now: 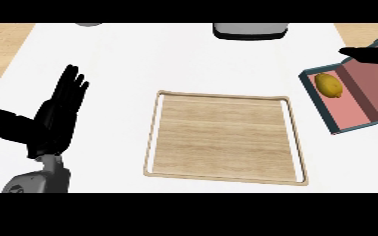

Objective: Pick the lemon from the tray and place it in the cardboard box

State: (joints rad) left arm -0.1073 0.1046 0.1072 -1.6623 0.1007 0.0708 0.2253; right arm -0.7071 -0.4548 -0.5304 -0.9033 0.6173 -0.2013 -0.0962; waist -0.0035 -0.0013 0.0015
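White counter (118, 65) holds a smooth yellow lemon (329, 85) inside the pink-floored box (353, 105) (left hand (59, 112) spread, right hand (360, 53) unclear).

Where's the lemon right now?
In the head view the lemon lies inside the box at the right edge, right of the wooden tray.

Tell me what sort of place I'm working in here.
Probably a kitchen counter: a white worktop with pale wood at its edges, a square wooden tray in the middle, and a grey appliance at the back. A yellow lemon lies in the pink-lined box.
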